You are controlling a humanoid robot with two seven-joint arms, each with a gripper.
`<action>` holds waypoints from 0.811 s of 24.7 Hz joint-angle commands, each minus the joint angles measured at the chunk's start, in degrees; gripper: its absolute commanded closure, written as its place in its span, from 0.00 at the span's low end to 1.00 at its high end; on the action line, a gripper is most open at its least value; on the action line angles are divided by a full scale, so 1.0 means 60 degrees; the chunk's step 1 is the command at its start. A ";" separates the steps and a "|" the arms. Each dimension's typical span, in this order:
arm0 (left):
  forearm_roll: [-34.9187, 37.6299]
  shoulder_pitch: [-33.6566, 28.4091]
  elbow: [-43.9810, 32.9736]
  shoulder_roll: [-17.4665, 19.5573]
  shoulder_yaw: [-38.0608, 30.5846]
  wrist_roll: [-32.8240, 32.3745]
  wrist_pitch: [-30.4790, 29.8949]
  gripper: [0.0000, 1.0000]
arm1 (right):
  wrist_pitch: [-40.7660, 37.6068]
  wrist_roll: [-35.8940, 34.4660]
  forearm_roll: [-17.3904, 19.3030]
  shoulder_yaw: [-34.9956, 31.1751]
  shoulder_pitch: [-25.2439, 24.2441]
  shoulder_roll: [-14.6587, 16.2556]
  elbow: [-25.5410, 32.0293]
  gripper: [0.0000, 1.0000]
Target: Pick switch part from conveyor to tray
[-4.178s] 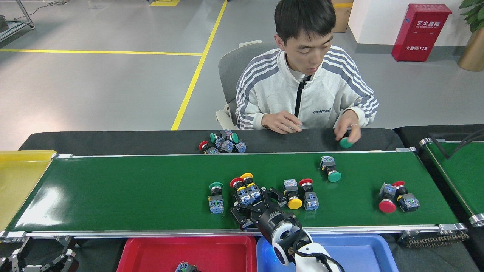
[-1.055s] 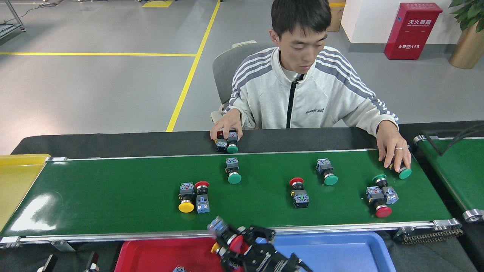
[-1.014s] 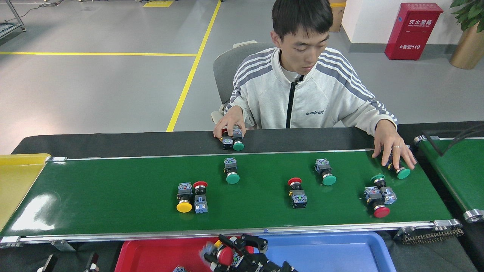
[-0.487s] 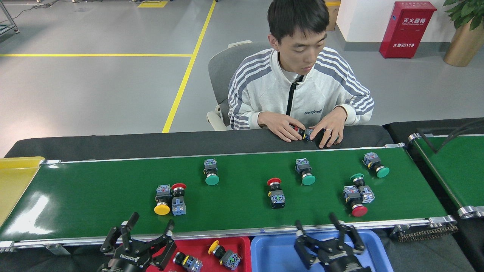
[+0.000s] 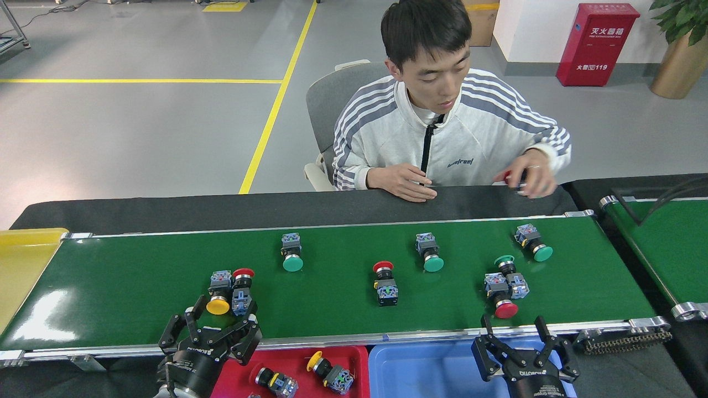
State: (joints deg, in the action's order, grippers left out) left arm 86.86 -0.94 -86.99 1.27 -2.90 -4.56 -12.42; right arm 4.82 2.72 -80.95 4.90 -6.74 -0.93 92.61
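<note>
Several push-button switch parts lie on the dark-green conveyor [image 5: 133, 276]: a yellow-and-red pair [image 5: 228, 291], a green one [image 5: 291, 252], a red one [image 5: 385, 281], another green one [image 5: 428, 252], a red-and-green cluster [image 5: 504, 286] and a green one at the far right [image 5: 534, 243]. My left gripper [image 5: 211, 330] is open at the belt's near rail, just below the yellow-and-red pair. My right gripper [image 5: 522, 345] is open over the blue tray, empty. The red tray [image 5: 362, 362] holds a yellow-capped part [image 5: 329, 373] and a dark one [image 5: 275, 382].
A person sits behind the belt, one hand [image 5: 406, 181] on the black table, the other [image 5: 528, 176] holding a part. A blue tray [image 5: 420, 370] lies right of the red one, a yellow tray [image 5: 25, 257] at the left end, a second green belt [image 5: 672, 243] at the right.
The parts on the belt drifted left. My left gripper moved to the near rail under the yellow-and-red pair. My right gripper shifted right. The person's left hand lifted away.
</note>
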 commanded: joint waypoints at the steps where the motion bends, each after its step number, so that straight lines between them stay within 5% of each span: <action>1: 0.0026 0.0260 0.0128 0.0096 -0.0043 0.0028 0.0150 0.01 | 0.0061 0.0220 -0.0044 0.0048 0.0302 0.0082 -0.0068 0.00; 13: 0.0026 0.1857 0.2501 0.0726 -0.0029 0.0116 0.1718 0.04 | 0.0075 0.0499 -0.0088 0.0458 0.1474 0.0068 -0.1255 0.00; 15: 0.0011 0.2076 0.2867 0.0828 -0.0029 0.0145 0.1952 0.16 | 0.0075 0.0572 -0.0088 0.0458 0.1679 0.0038 -0.1401 0.00; 18: -0.0106 0.2077 0.2897 0.0960 -0.0014 0.0145 0.1864 0.62 | 0.0075 0.0762 -0.0088 0.0472 0.1899 0.0009 -0.1503 0.00; 20: -0.0209 0.2003 0.2867 0.0946 -0.0014 0.0160 0.1571 0.79 | 0.0061 0.0806 -0.0073 0.0487 0.1987 -0.0020 -0.1562 0.00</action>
State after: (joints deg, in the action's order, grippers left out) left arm 85.90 11.04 -69.60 6.51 -2.99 -3.70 -1.79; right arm 5.21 7.31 -81.37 7.79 4.09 -0.95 82.73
